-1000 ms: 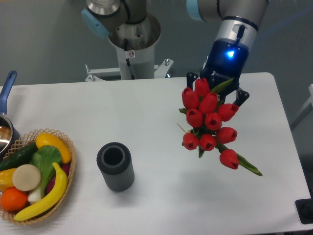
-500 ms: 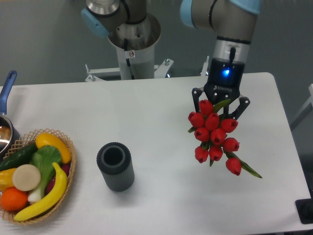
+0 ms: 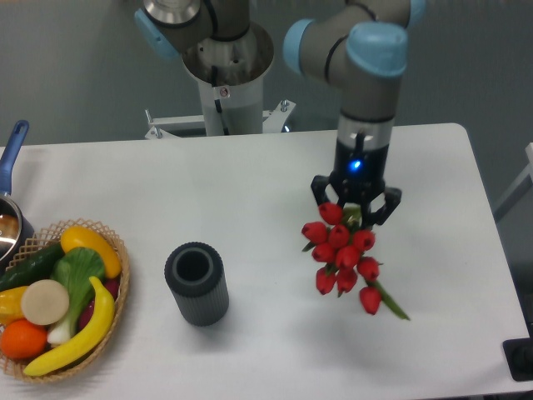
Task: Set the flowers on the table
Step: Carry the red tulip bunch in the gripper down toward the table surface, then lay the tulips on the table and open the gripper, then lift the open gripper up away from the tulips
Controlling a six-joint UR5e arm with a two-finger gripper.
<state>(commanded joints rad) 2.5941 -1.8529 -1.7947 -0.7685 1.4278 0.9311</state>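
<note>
The flowers (image 3: 343,254) are a bunch of red tulip buds with green stems, low over the right half of the white table (image 3: 250,192). One bud and a leaf trail toward the lower right. My gripper (image 3: 353,208) points down at a slant and is shut on the stems of the flowers at the top of the bunch. I cannot tell whether the lowest buds touch the tabletop. The stems are mostly hidden by the buds and the fingers.
A dark ribbed cylinder (image 3: 196,283) stands upright left of the flowers. A wicker basket (image 3: 36,242) with toy fruit and vegetables sits at the front left edge. A pot with a blue handle (image 3: 12,150) is at the far left. The arm's base (image 3: 225,75) stands behind the table.
The gripper has turned and moved down and slightly left with the flowers. The bunch now looks smaller and sits closer to the tabletop.
</note>
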